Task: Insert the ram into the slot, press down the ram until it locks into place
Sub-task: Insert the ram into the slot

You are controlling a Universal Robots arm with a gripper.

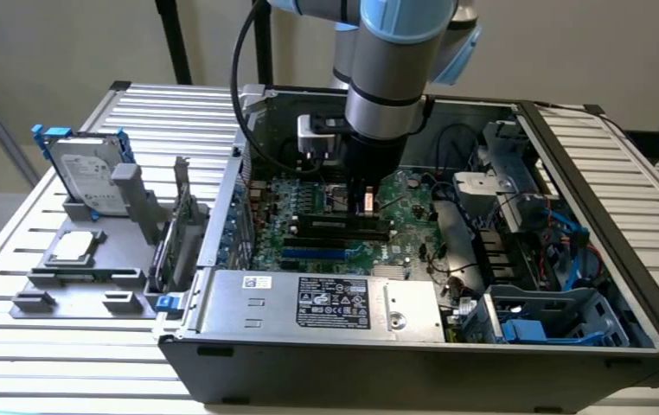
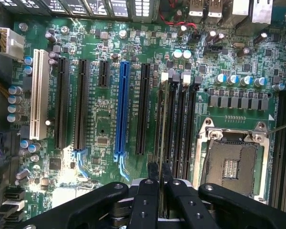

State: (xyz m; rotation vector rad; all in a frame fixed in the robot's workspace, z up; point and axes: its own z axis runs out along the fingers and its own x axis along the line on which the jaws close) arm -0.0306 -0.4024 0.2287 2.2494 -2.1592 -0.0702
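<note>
My gripper [image 1: 360, 206] reaches down into the open computer case over the motherboard [image 1: 306, 194]. In the wrist view its two black fingers [image 2: 152, 177] are shut on the ram [image 2: 162, 125], seen edge-on as a thin pale line. The ram stands upright and runs along the first of several parallel black memory slots [image 2: 187, 129], between the long black expansion slot and the processor socket. White latches [image 2: 164, 75] sit at the slots' far ends. I cannot tell whether the ram is fully seated. In the exterior view the ram [image 1: 332, 225] is a dark strip under the fingers.
A blue slot [image 2: 122, 109] and black and white expansion slots [image 2: 38, 95] lie beside the memory slots. The square metal processor socket [image 2: 231, 164] is on the other side. The power supply [image 1: 318, 301], cables [image 1: 515, 233] and case walls crowd the arm. A hard drive [image 1: 85, 173] stands outside.
</note>
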